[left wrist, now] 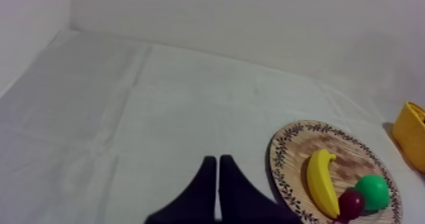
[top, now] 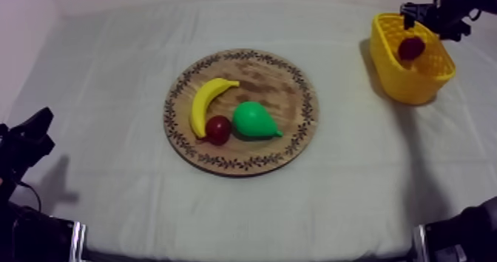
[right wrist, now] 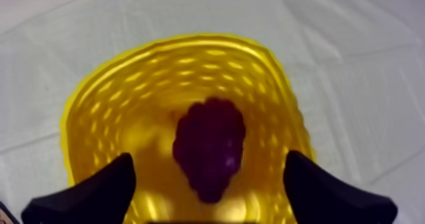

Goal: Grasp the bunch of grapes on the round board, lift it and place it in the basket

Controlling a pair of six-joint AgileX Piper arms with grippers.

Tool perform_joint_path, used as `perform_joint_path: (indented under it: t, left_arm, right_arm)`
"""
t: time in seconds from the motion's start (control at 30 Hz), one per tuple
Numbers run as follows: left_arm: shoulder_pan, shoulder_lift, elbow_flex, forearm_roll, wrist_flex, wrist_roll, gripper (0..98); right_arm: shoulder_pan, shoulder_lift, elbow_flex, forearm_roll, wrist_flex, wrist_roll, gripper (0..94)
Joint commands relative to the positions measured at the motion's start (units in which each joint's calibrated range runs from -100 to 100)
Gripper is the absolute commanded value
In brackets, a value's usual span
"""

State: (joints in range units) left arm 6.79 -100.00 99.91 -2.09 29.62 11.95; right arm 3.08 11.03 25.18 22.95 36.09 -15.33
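right gripper (right wrist: 209, 158) hangs released over the yellow basket (right wrist: 120, 106), and the bunch of grapes (right wrist: 209, 144) lies inside it. the drop looks done, so the next move is a straight lift clear of the rim. left gripper (left wrist: 218, 173) rests clenched on nothing.
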Motion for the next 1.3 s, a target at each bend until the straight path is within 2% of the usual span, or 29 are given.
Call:
perform_joint_path:
  t: [0.0, 0.27, 0.5, 0.67, 0.93, 1.1, 1.17, 1.27]
  left_arm:
    - [0.0, 0.0, 0.0, 0.01, 0.0, 0.0, 0.1]
    - [0.0, 0.0, 0.0, 0.01, 0.0, 0.0, 0.1]
    - [0.0, 0.0, 0.0, 0.01, 0.0, 0.0, 0.1]
    - [0.0, 0.0, 0.0, 0.01, 0.0, 0.0, 0.1]
    - [0.0, 0.0, 0.0, 0.01, 0.0, 0.0, 0.1]
    - [0.0, 0.0, 0.0, 0.01, 0.0, 0.0, 0.1]
    - [0.0, 0.0, 0.0, 0.01, 0.0, 0.0, 0.1]
    - [0.0, 0.0, 0.0, 0.01, 0.0, 0.0, 0.1]
  right_arm:
    - [0.0, 0.1, -0.1, 0.1, 0.1, 0.0, 70.9]
    - [0.2, -3.2, 1.7, 1.2, -1.9, -0.6, 66.0]
    - [1.3, -10.2, 8.1, 1.5, -8.2, -1.3, 51.8]
    - [2.9, -16.3, 13.7, 0.0, -14.1, 0.3, 41.7]
    - [3.7, -27.0, 22.9, -4.2, -19.7, 5.6, 25.9]
    - [3.7, -34.6, 30.6, -8.0, -22.6, 10.0, 19.1]
    - [3.7, -37.9, 34.2, -10.7, -24.1, 12.6, 16.6]
    - [3.4, -42.8, 39.7, -16.9, -26.1, 18.7, 12.9]
